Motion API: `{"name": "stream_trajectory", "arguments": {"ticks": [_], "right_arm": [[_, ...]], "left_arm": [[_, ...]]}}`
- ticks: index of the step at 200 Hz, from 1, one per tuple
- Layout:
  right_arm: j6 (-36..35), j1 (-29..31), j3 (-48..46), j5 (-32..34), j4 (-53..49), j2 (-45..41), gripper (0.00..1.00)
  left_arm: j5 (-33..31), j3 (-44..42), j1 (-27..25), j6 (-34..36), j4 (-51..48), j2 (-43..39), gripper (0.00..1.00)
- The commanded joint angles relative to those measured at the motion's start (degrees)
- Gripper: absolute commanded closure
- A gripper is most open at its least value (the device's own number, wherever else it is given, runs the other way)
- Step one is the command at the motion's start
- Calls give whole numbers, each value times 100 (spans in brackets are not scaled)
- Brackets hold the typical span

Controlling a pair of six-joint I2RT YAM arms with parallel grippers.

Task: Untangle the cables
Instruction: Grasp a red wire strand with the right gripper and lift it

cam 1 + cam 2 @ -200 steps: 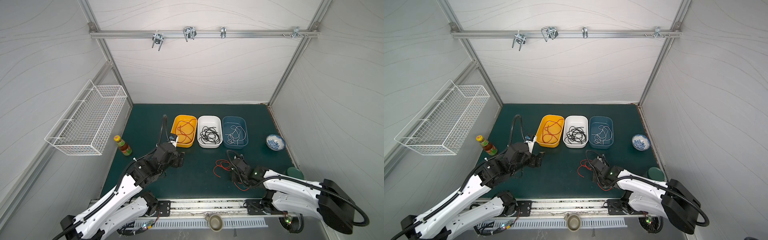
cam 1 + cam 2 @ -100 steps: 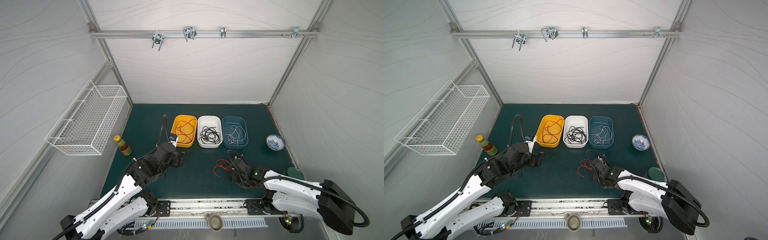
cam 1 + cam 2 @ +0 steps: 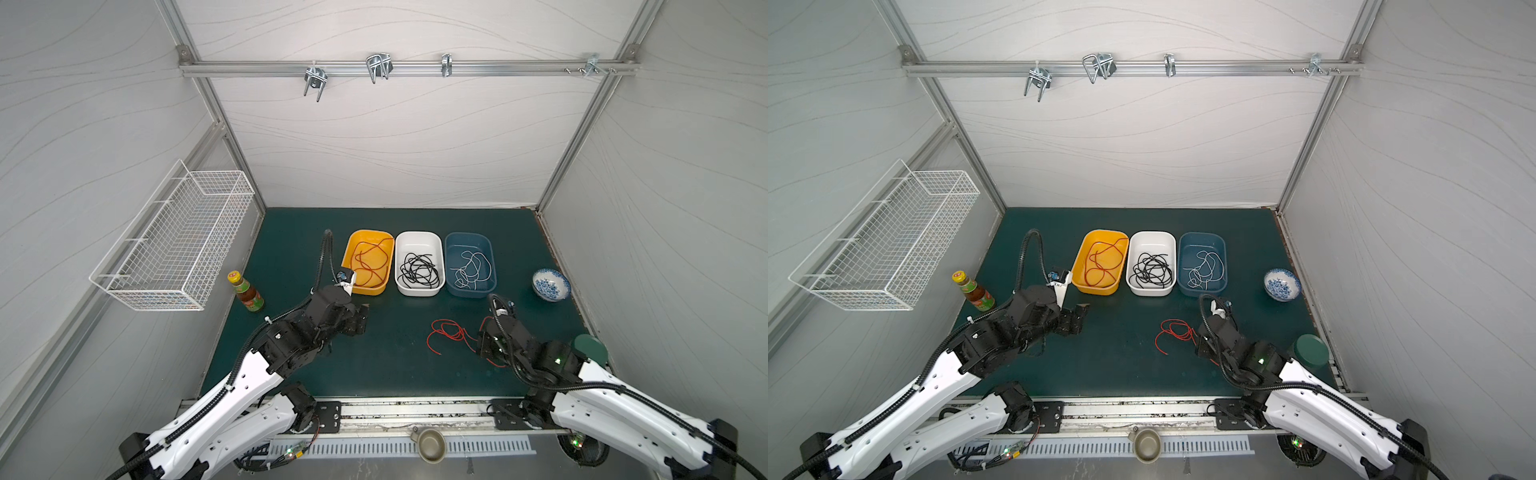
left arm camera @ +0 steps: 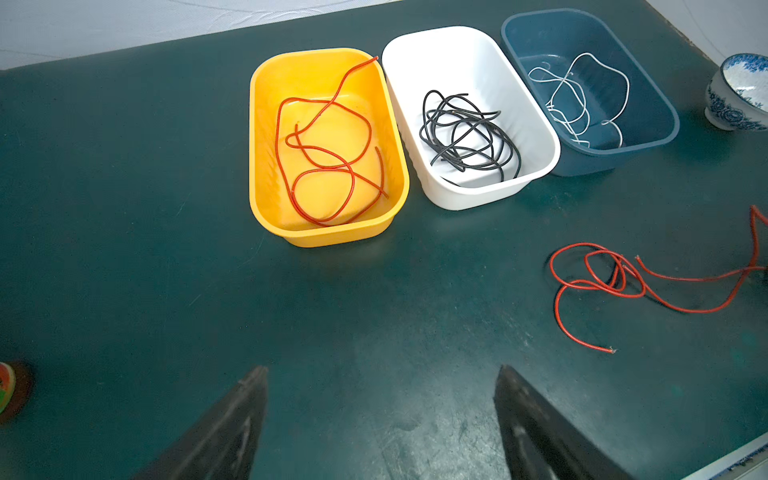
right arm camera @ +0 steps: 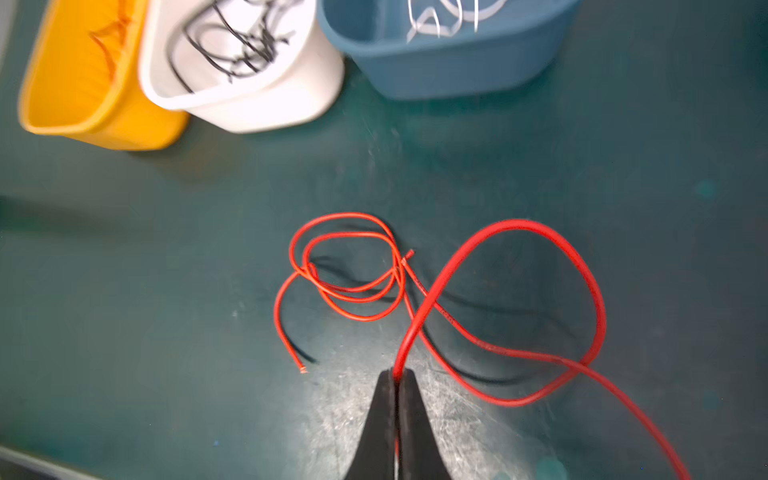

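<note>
A loose red cable (image 3: 446, 332) (image 3: 1173, 330) lies in crossing loops on the green mat, in front of the bins. My right gripper (image 5: 397, 372) is shut on one strand of it, low over the mat; the rest of the red cable (image 5: 353, 266) curls away from the tips. My left gripper (image 4: 380, 370) (image 3: 362, 320) hovers open and empty near the yellow bin. Sorted cables lie in bins: a red cable (image 4: 328, 158) in the yellow one, black cables (image 4: 465, 133) in the white one, a white cable (image 4: 582, 99) in the blue one.
The yellow bin (image 3: 348, 249), white bin (image 3: 417, 235) and blue bin (image 3: 467, 235) stand in a row at mid-table. A sauce bottle (image 3: 245, 291) stands at the left, a patterned bowl (image 3: 550, 284) and a green lid (image 3: 590, 349) at the right. A wire basket (image 3: 174, 241) hangs on the left wall.
The right gripper has closed the last bit onto the red cable strand. The left arm has stayed where it was.
</note>
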Motion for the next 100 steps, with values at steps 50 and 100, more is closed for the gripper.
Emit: {"name": "stream_trajectory", "arguments": {"ticks": [50,100], "right_arm": [[-962,-36,2302,613,-1344,121,100],[-1710,-35,3493,348,-1012,912,100]], "left_arm": [[-201,343,6,-246,-573,-424,13],[-429,1,14,-283,-634,-863,12]]}}
